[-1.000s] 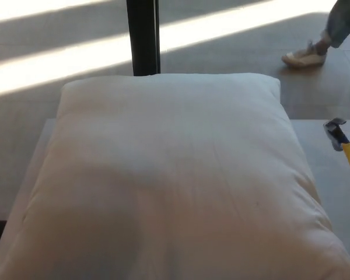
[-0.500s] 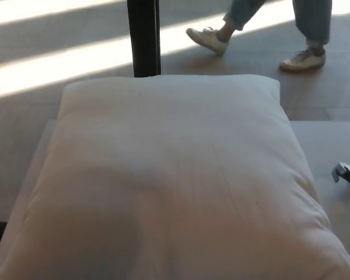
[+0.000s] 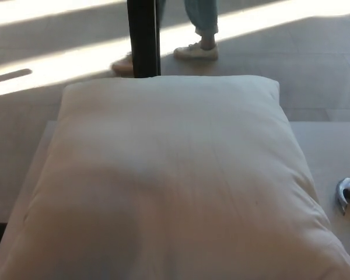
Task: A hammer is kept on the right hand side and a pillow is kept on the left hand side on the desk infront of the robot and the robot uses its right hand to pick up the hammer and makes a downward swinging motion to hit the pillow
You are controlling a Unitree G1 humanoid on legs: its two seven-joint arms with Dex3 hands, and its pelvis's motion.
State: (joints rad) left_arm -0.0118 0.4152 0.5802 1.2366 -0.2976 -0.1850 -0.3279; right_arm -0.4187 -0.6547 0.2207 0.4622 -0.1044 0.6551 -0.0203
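A large white pillow (image 3: 169,181) fills most of the head view and covers the left and middle of the desk (image 3: 329,146). Just off the pillow's right side, at the picture's right edge, shows the metal head of the hammer (image 3: 349,192); its handle runs out of frame. Whether the hammer rests on the desk or is held I cannot tell. Neither of my hands shows.
A black post (image 3: 143,38) stands behind the pillow's far edge. A person's legs in jeans and white shoes (image 3: 196,51) walk on the floor beyond it. Sunlit stripes cross the floor.
The hammer head has dropped from near the pillow's upper right to lower at the right edge, and its yellow part has left the frame. The person has walked leftward behind the post.
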